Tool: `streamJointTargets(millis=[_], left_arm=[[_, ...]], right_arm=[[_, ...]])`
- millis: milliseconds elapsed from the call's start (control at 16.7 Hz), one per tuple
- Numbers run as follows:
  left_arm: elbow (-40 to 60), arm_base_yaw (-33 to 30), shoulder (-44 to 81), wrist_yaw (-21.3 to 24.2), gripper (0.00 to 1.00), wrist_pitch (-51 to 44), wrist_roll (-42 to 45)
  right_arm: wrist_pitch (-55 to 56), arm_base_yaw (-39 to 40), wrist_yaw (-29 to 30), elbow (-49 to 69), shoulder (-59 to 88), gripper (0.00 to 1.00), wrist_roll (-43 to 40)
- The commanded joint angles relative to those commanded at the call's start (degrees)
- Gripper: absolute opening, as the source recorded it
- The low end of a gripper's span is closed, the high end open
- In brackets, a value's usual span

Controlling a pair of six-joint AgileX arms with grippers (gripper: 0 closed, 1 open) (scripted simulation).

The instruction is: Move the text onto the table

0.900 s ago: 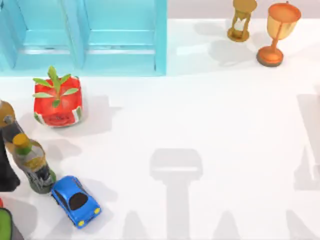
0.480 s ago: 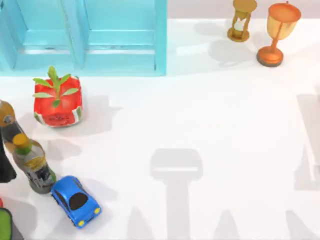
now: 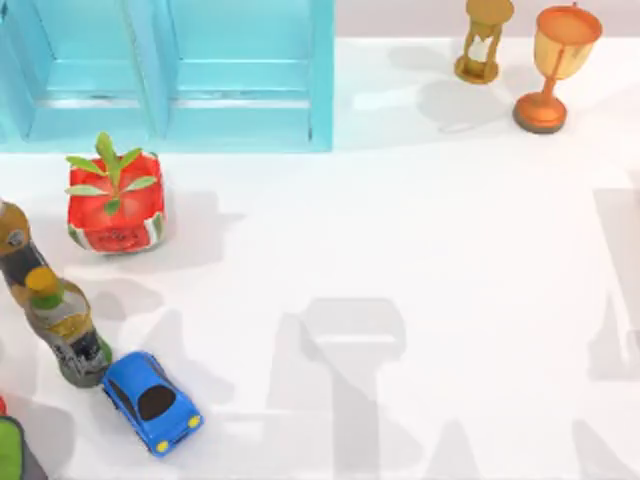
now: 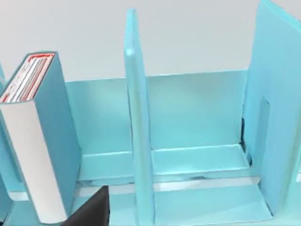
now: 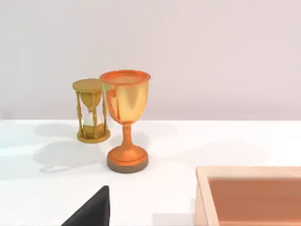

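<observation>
– How is the light on the table (image 3: pixel 450 250)?
– Bright and even. Soft grey shadows fall leftward from the goblet (image 5: pixel 125 117) and hourglass (image 5: pixel 91 110); arm-shaped shadows lie toward its near edge.
– Glare, blur?
– Neither; edges crisp.

left tool (image 4: pixel 89 212): dark fingertip in left wrist view | right tool (image 5: pixel 91 209): likewise

Turquoise cabinet (image 4: pixel 197 113): open-fronted, split by an upright divider (image 4: pixel 138 117) into compartments. Text (image 4: pixel 40 136): light-blue hardcover, standing upright and slightly tilted in the compartment beside the divider, white spine facing outward. Dark end effector finger (image 4: pixel 91 212): just below the text.
</observation>
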Motion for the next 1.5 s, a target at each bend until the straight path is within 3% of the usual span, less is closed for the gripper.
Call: streamJointTargets(millis=[360,600,1080,1500], left_arm=[[17.4,8.8,39.2,9.5,1.00,10.9,3.5],[26.5,13.7,55.8,13.9,1.00,16.8,4.8],[31.5,16.3,63.2,15.7,1.00,20.2,5.3],[39.7,14.1,69.7,13.7,1.00,19.0,4.4]], right_arm=[[0.0,0.0,0.0,0.0,0.0,1.00,0.0],[0.0,0.0,0.0,0.0,0.0,1.00,0.0],[0.0,0.0,0.0,0.0,0.0,1.00,0.0],[0.0,0.0,0.0,0.0,0.0,1.00,0.0]])
